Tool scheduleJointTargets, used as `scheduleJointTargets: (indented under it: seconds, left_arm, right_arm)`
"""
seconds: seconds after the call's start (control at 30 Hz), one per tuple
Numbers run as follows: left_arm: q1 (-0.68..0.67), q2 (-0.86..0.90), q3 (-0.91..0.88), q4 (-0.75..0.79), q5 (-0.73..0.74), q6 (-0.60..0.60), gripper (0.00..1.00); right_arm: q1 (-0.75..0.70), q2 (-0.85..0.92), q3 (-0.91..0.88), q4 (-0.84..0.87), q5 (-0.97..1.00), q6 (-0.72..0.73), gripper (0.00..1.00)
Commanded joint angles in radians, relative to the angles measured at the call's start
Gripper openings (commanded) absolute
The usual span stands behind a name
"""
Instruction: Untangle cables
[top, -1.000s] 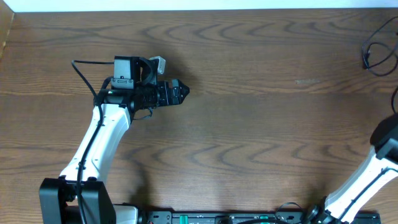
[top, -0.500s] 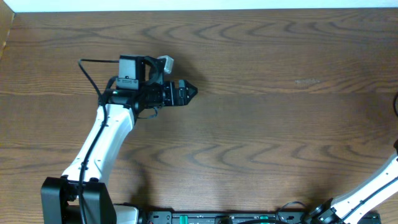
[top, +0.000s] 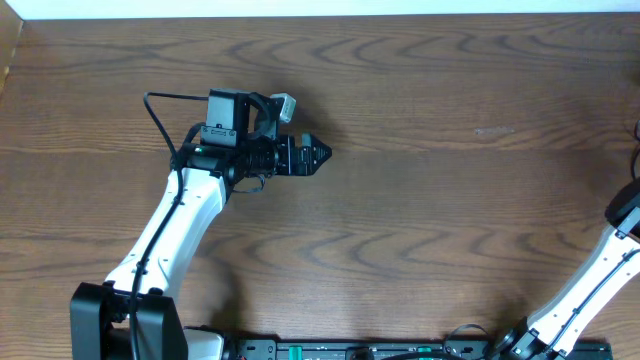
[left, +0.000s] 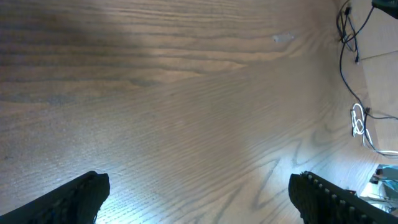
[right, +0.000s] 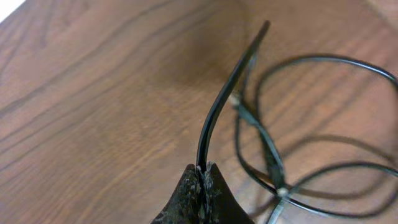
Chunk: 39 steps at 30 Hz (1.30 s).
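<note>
Wood-grain bench (top: 420, 200) filled every view. Over it the left arm (top: 170, 230) reached up-frame, its left claw (top: 322, 157) spread wide, gripping nothing. At lower centre of its wrist view, the right claw (right: 202, 177) pinched a looping black cable (right: 227, 93). A white cable (left: 357, 121) lay at the right edge of the left wrist view.

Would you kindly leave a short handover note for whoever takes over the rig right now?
Grippers: the left gripper is open and empty over the bare table. The right gripper is shut on a raised strand of black cable at the right side.
Cables: black loops lie on the wood beside the held strand. The white cable lies loose near the right edge, with nothing gripping it.
Done: one black strand is gripped.
Left: separate the loops and lay each cable out on its own.
</note>
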Motion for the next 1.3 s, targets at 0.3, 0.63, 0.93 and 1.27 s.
scheduleJointTargets:
  seconds: [0.3, 0.63, 0.93, 1.27]
  left_arm:
    - [-0.001, -0.007, 0.002, -0.042, 0.010, 0.022, 0.98]
    - [-0.001, -0.007, 0.002, -0.080, 0.010, 0.026, 0.98]
    - [0.000, -0.007, 0.002, -0.085, 0.028, 0.082, 0.98]
    - [0.001, -0.013, 0.002, -0.084, 0.027, 0.082, 0.98]
  right_arm:
    - [-0.011, -0.017, 0.163, -0.119, -0.010, 0.135, 0.99]
    - [0.020, -0.165, 0.385, -0.341, 0.126, 0.287, 0.99]
    - [0.010, -0.266, 0.384, -0.652, 0.394, 0.502, 0.99]
    - [0.046, -0.367, 0.266, -0.740, 0.400, 0.494, 0.99]
